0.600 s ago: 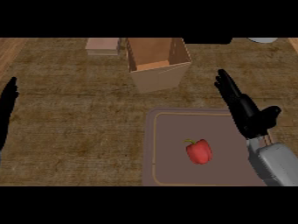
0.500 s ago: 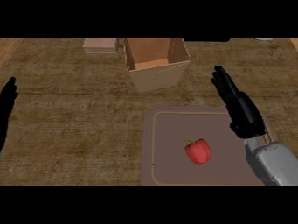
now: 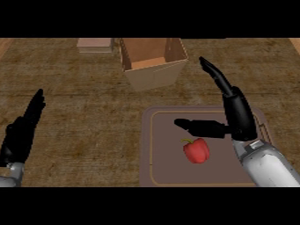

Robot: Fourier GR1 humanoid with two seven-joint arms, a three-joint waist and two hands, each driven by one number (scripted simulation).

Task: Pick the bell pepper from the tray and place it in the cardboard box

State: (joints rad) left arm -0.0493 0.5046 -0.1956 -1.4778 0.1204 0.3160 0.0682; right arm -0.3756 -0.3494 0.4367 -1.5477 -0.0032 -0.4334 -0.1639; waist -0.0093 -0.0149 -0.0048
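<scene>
Right hand point(image 3: 235, 115) open over glossy red bell pepper point(image 3: 196, 150), brown tray point(image 3: 165, 176).

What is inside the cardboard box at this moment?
The box is open on top. Only its brown inner walls and part of the bottom show and no object is visible inside; its near wall hides the rest of the bottom. The pepper lies on the tray.

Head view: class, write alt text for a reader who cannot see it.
A red bell pepper lies on a brown tray, with the robot's open right hand over the tray just beyond it, thumb pointing left. An open cardboard box stands farther back on the counter; the open left hand rests at the left.
</scene>
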